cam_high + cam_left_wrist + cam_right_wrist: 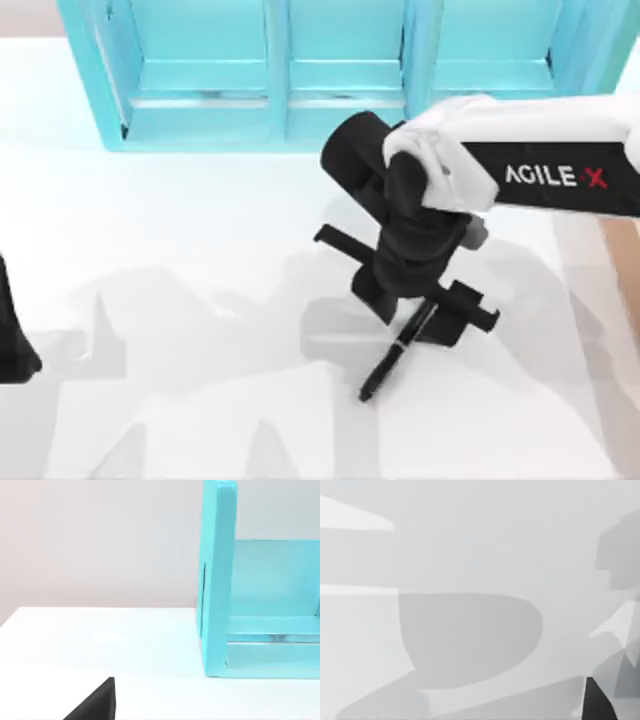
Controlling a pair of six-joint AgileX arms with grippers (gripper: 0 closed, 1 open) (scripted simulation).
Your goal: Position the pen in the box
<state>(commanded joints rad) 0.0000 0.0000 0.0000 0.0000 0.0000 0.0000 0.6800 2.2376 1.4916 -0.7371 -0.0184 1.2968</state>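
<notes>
Your right pincer (412, 322) is down over the pen (398, 350) in an area of open white worktop (200, 400), well clear of the cyan shelf (300, 70); whether it already grips the pen is not clear. Your left pincer (12, 330) sits parked at the left edge; I cannot tell its opening.

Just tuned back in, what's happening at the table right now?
The right arm's tool is down over the pen, which is angled over the white table in front of the cyan shelf unit. Whether it already grips the pen is not clear. A tan edge, probably the box, shows at the table's right. The left tool sits parked at the left edge.
</notes>
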